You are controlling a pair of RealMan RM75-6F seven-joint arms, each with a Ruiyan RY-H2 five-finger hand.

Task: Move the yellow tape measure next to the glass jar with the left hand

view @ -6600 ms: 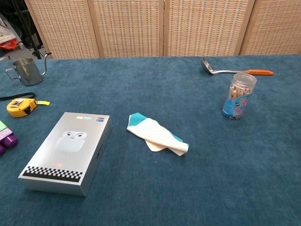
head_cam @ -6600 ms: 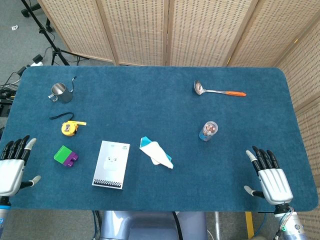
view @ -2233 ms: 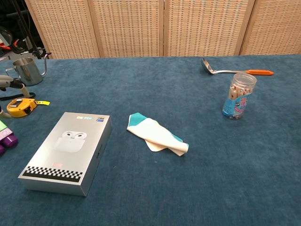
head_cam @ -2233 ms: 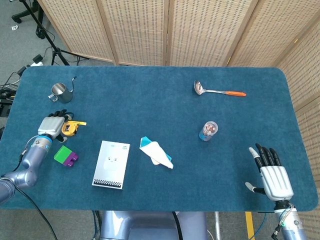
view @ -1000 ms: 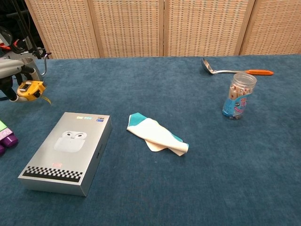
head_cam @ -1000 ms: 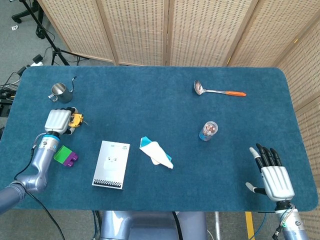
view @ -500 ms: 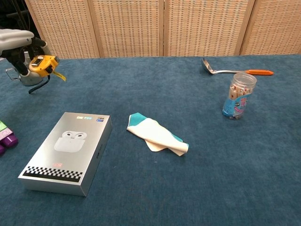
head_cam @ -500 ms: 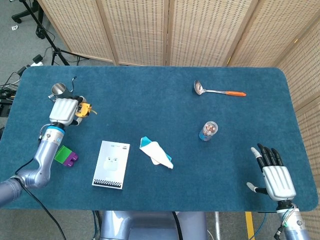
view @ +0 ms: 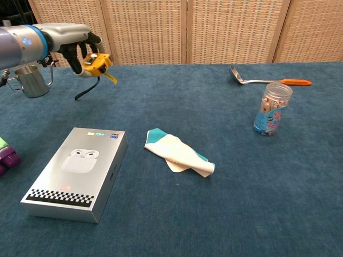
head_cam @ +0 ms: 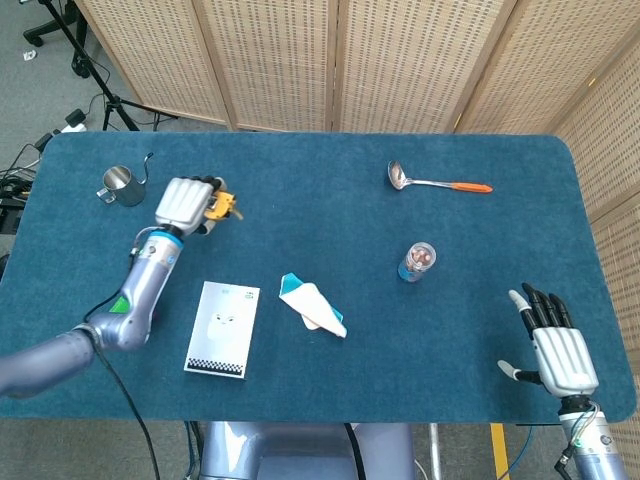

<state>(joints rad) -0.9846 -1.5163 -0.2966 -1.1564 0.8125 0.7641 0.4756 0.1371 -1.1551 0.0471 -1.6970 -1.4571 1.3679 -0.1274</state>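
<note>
My left hand (head_cam: 188, 204) (view: 75, 45) grips the yellow tape measure (head_cam: 222, 206) (view: 95, 62) and holds it in the air over the left part of the table, its black strap dangling below. The glass jar (head_cam: 417, 261) (view: 273, 108) with a blue label stands upright at the right of the table, far from the tape measure. My right hand (head_cam: 560, 348) rests open at the table's near right corner, fingers spread, holding nothing; the chest view does not show it.
A steel pitcher (head_cam: 121, 185) (view: 31, 80) stands at the far left. A white earbuds box (head_cam: 222, 328) (view: 80, 171), a folded teal and white cloth (head_cam: 312, 305) (view: 179, 152) and a purple and green block (view: 6, 155) lie near the front. A ladle (head_cam: 438, 181) (view: 266, 80) lies behind the jar.
My left hand has carried the tape measure up and to the right, past the steel pitcher toward the table's middle. The right hand has barely moved.
</note>
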